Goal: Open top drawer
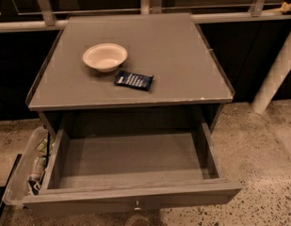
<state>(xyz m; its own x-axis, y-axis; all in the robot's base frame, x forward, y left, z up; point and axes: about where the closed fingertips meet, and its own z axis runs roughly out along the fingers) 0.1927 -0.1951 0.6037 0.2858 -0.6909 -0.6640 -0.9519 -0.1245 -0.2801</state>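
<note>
The top drawer [131, 194] of the grey cabinet stands pulled far out towards me, its grey inside bare. Its small round metal knob [136, 204] shows at the centre of the front panel, at the bottom edge of the view. The gripper and arm are out of view. The two lower drawers are hidden below the open one.
On the cabinet top [182, 65] sit a cream bowl [105, 57] and a dark blue packet [133, 80]. A clear bin [27, 171] with packets stands on the floor at the left. A white pole [274, 76] leans at the right. A rail [239, 17] runs behind.
</note>
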